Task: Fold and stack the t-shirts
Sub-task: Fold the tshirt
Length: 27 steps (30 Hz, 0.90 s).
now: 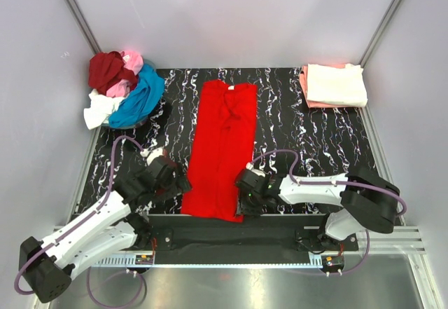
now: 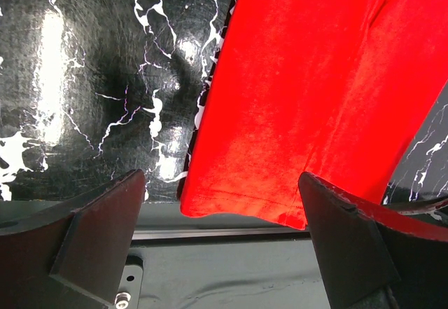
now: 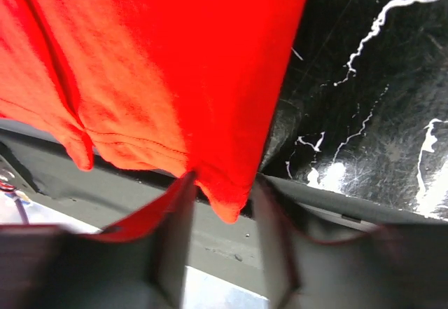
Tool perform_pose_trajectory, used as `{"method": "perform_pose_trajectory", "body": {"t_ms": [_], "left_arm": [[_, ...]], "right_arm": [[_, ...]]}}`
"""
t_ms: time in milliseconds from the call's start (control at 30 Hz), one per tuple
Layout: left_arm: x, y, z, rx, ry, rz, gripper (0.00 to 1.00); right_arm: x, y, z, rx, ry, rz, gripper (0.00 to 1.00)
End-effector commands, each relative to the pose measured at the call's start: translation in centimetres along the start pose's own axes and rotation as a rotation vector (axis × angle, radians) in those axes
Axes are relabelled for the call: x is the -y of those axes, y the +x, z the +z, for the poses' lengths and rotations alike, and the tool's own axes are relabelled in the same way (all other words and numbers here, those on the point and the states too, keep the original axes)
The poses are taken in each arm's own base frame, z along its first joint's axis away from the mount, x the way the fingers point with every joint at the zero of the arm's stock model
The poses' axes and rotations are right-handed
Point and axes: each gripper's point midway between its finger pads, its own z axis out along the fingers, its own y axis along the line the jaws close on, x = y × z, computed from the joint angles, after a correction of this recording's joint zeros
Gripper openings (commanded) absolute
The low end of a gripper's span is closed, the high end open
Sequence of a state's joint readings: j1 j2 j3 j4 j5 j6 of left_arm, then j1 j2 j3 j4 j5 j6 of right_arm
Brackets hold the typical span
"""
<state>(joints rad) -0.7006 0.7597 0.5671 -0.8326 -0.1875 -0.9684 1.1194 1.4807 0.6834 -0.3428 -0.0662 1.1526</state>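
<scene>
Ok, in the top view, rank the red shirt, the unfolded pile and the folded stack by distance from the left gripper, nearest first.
From the left gripper:
1. red shirt, spread flat in the middle, right beside the gripper.
2. unfolded pile, far left corner.
3. folded stack, far right corner, clearly the farthest.
</scene>
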Motion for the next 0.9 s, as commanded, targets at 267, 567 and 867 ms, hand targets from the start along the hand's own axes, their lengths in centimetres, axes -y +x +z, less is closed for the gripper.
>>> {"method": "perform_pose_trajectory", "body": {"t_ms": [267,567,867], "left_arm": [[1.0,0.5,0.2,-0.011,0.079,-0.033,0.95],[1.4,4.3,0.9,-0.104,0.174,-0.093,0.82],[4.2,9.2,0.1,-0.152,0.205,-0.032,0.78]], "right_arm": [[-1.3,-1.7,-3.7,0.115,-0.055,0.010,0.07],[3.4,-0.9,-6.6,0.144,0.029,0.000,0.00],[4.8,-1.3,-7.9,0.178,0.084,-0.006,0.00]]}}
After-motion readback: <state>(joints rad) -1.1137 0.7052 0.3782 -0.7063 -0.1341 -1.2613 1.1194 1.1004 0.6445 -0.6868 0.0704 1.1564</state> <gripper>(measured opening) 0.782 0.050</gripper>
